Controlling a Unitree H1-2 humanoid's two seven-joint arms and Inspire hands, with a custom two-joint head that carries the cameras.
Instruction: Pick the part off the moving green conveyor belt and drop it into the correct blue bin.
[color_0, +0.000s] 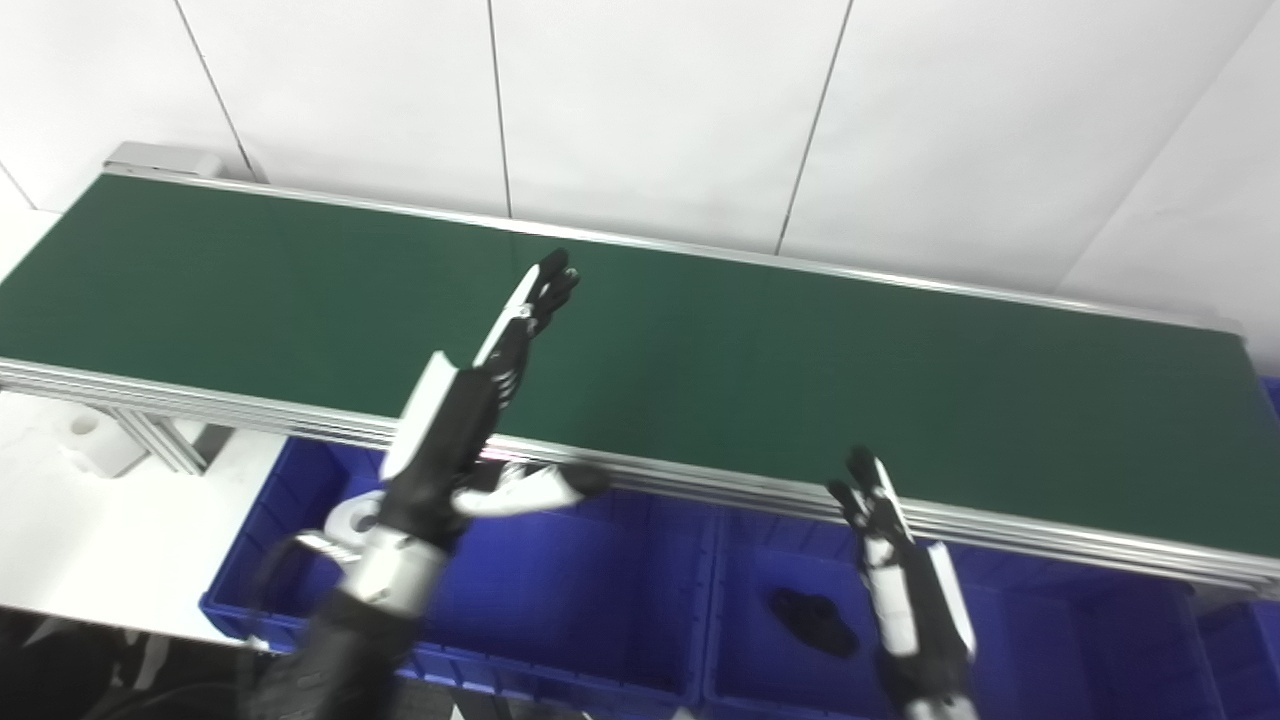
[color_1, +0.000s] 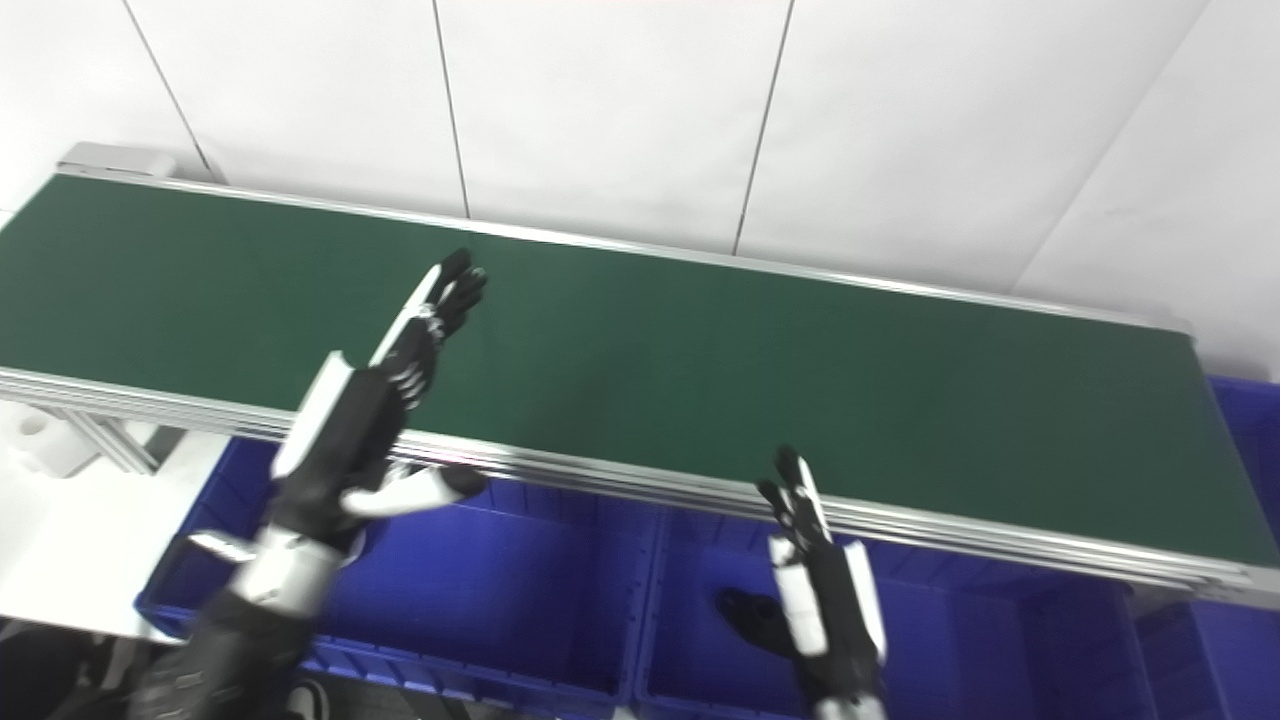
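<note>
The long green conveyor belt (color_0: 760, 370) runs from upper left to right, and I see no part on it. My left hand (color_0: 470, 410) is open, fingers stretched over the belt's near edge, thumb out to the right above the left blue bin (color_0: 590, 610). My right hand (color_0: 895, 575) is open too, fingers pointing up, below the belt's near rail and over the middle blue bin (color_0: 760, 655). A black part (color_0: 812, 620) lies on that middle bin's floor, just left of my right hand.
The belt's aluminium rail (color_0: 1050, 535) runs above the bins. A further blue bin (color_0: 1245, 640) shows at the right edge. A white table surface (color_0: 90, 540) with a white block (color_0: 95, 440) lies at the left. White wall panels (color_0: 650, 110) stand behind the belt.
</note>
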